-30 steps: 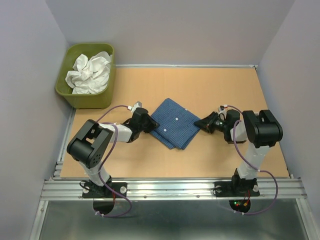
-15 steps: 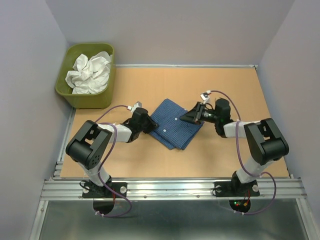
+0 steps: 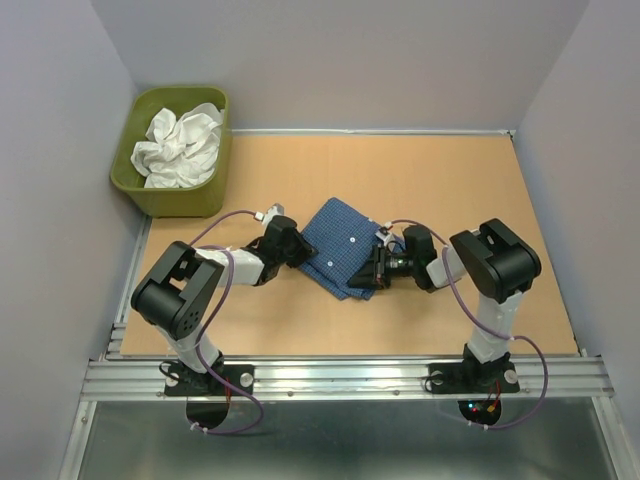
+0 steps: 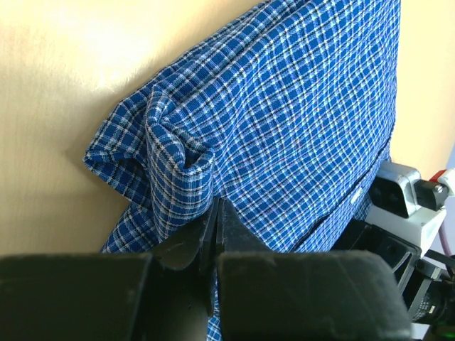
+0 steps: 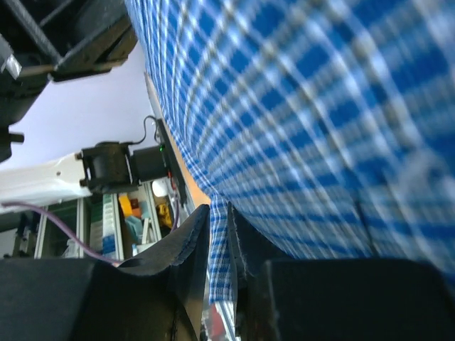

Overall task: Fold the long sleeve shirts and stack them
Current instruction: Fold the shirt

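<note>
On our table (image 3: 300, 325), the tub (image 3: 137, 192) sits at the far left corner. The folded blue shirt (image 3: 345, 245) lies mid-table, and the white garment (image 3: 180, 145) is crumpled in the tub. Our left gripper (image 4: 215, 213) pinches the shirt's left edge, and our right gripper (image 5: 219, 222), slightly open, sweeps over its near right part.

Tan wooden desk (image 3: 440, 180) under everything here. Flat on it lies the folded blue checked shirt (image 3: 345, 245), a neat small packet, squarely between the left pincer (image 3: 303, 256) and the right pincer (image 3: 366, 277), its edges meeting both. Well beyond the left pincer, off to its left, an olive-green tub (image 3: 150, 195) sits at the desk's back corner.
</note>
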Tool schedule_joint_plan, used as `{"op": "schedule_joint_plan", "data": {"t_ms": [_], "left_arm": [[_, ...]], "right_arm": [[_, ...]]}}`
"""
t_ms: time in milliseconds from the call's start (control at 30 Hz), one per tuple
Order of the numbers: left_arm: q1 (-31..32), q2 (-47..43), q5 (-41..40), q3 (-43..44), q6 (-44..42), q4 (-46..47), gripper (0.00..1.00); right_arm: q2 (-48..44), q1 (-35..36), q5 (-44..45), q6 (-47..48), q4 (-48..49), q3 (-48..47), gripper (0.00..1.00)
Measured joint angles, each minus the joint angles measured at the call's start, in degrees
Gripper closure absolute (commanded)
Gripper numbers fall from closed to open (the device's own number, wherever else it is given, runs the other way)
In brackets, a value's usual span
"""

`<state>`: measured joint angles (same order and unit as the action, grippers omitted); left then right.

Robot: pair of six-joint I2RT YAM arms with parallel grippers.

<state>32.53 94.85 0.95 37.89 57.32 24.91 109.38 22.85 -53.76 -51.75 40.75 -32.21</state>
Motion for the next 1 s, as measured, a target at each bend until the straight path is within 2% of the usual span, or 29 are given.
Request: {"op": "schedule_joint_plan", "data": {"t_ms": [233, 333, 433, 533, 567, 667, 767, 900, 1000], "left_arm": [[0.0, 0.6, -0.5, 2.0, -1.5, -2.3, 0.87], [-0.3, 2.9, -1.2, 6.0, -4.7, -4.7, 0.84], [-0.9, 5.9, -2.7, 11.4, -8.6, -7.3, 0.75], [-1.2, 6.7, -5.0, 15.9, -13.1, -10.4, 0.56], [-1.2, 6.4, -5.6, 16.4, -14.0, -11.1, 0.44], [-1.1, 3.3, -8.0, 17.4, -16.9, -14.5, 0.27], [-0.4, -1.9, -10.8, 17.4, -17.7, -18.4, 0.18], [2.3, -7.7, -12.7, 17.5, -15.4, -22.4, 0.18], [4.8, -7.7, -12.7, 16.9, -12.5, -23.7, 0.21]], "right_arm": [[-1.7, -1.9, -1.6, 1.5, -0.9, 1.6, 0.77], [-5.7, -1.9, -0.1, 4.9, -7.4, 1.4, 0.77], [-11.5, -2.4, 4.7, 10.7, -19.3, -1.7, 0.72], [-17.1, -6.5, 9.4, 14.2, -26.4, -6.1, 0.56], [-18.6, -8.5, 11.2, 15.3, -28.2, -7.9, 0.51], [-20.5, -12.5, 18.3, 19.3, -33.9, -14.0, 0.49], [-20.2, -13.1, 24.0, 22.3, -38.1, -18.7, 0.48], [-18.2, -13.0, 27.5, 24.4, -41.0, -20.2, 0.48], [-15.1, -13.0, 29.2, 25.6, -43.8, -20.1, 0.48]]}}
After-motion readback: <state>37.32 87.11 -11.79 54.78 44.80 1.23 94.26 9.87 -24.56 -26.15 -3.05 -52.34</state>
